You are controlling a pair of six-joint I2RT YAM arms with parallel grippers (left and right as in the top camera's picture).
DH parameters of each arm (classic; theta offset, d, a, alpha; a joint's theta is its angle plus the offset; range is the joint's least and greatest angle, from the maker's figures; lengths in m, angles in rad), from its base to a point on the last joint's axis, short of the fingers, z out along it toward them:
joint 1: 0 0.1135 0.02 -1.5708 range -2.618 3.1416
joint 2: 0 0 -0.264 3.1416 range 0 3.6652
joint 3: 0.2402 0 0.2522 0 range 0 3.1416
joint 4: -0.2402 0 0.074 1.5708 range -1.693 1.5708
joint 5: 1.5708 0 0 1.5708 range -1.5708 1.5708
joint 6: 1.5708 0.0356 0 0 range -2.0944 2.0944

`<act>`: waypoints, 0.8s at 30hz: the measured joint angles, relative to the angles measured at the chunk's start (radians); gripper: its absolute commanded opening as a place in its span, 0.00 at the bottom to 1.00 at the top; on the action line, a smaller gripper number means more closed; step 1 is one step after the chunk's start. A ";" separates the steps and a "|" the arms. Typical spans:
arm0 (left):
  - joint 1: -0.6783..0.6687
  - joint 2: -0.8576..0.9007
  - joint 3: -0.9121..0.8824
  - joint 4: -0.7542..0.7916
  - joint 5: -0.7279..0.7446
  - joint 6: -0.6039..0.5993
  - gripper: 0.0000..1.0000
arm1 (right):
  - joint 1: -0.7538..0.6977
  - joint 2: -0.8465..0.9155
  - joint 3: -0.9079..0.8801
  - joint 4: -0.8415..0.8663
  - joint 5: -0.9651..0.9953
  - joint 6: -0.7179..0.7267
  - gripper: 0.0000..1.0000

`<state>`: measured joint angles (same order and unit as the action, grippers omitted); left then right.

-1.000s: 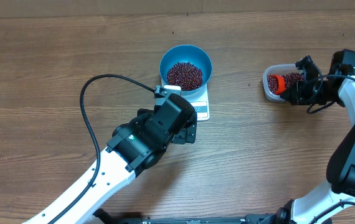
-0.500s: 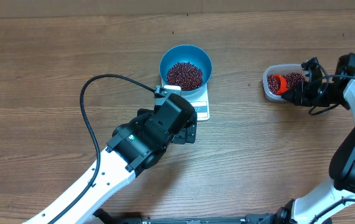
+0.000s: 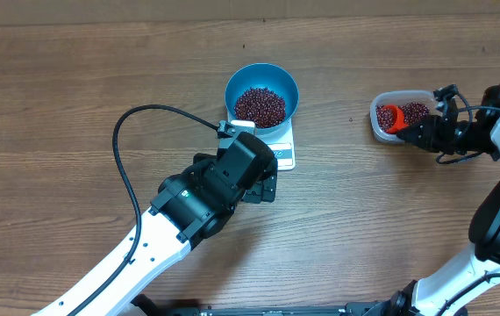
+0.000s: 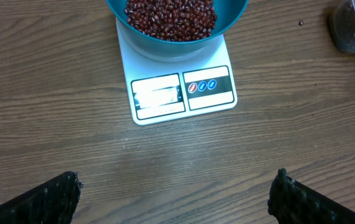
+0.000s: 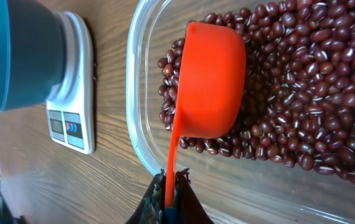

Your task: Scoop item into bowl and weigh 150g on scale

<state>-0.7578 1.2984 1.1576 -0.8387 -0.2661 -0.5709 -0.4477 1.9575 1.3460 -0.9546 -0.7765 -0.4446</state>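
Note:
The light-blue bowl (image 3: 231, 88) stands on the white scale (image 3: 281, 149) at the table's middle, holding a heap of dark red beans (image 3: 260, 105). My left gripper (image 4: 174, 199) hovers open over bare wood just in front of the scale (image 4: 184, 93), nothing between its fingers. At the right, my right gripper (image 5: 171, 186) is shut on the thin handle of an orange scoop (image 5: 212, 81). Its cup rests among the beans (image 5: 308, 81) at the left end of the clear tub (image 5: 137, 118). Whether the cup holds beans is hidden.
The left arm's black cable (image 3: 123, 149) loops over the table to the left of the scale. The clear tub (image 3: 378, 127) sits well to the right of the bowl, with bare wood between them.
The right wrist has drawn a little to the right, with the scoop staying in the tub. The left arm, bowl and scale have not moved.

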 measured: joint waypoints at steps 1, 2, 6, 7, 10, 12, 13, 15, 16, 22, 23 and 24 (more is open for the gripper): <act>0.000 0.000 0.000 0.000 0.000 0.000 1.00 | -0.007 0.004 0.000 0.003 -0.013 -0.001 0.04; 0.000 0.000 0.000 0.000 0.000 0.000 1.00 | -0.014 0.008 0.000 0.008 -0.025 0.000 0.04; 0.000 0.000 0.000 0.000 0.000 0.000 0.99 | -0.053 0.032 0.000 0.020 -0.082 0.000 0.04; 0.000 0.000 0.000 0.000 0.000 0.000 1.00 | -0.061 0.035 0.000 0.018 -0.092 0.000 0.04; 0.000 0.000 0.000 0.000 0.000 0.000 1.00 | -0.091 0.035 0.000 0.005 -0.112 -0.001 0.04; 0.000 0.000 0.000 0.000 0.000 0.000 1.00 | -0.110 0.039 0.000 0.000 -0.119 0.000 0.04; 0.000 0.000 0.000 0.000 0.000 0.000 1.00 | -0.123 0.043 0.000 -0.001 -0.127 0.000 0.04; 0.000 0.000 0.000 0.000 0.000 0.000 0.99 | -0.136 0.048 0.000 -0.006 -0.137 0.000 0.04; 0.000 0.000 0.000 0.000 0.000 0.000 1.00 | -0.141 0.049 0.000 -0.009 -0.142 0.000 0.04; 0.000 0.000 0.000 0.000 0.000 0.000 0.99 | -0.151 0.050 0.000 -0.044 -0.196 -0.001 0.04; 0.000 0.000 0.000 0.000 0.000 0.000 1.00 | -0.152 0.050 0.000 -0.048 -0.209 -0.001 0.04; 0.000 0.000 0.000 0.000 0.000 0.000 0.99 | -0.154 0.050 0.000 -0.051 -0.219 -0.001 0.04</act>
<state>-0.7578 1.2984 1.1580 -0.8387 -0.2657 -0.5709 -0.6018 2.0071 1.3460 -1.0058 -0.9955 -0.4454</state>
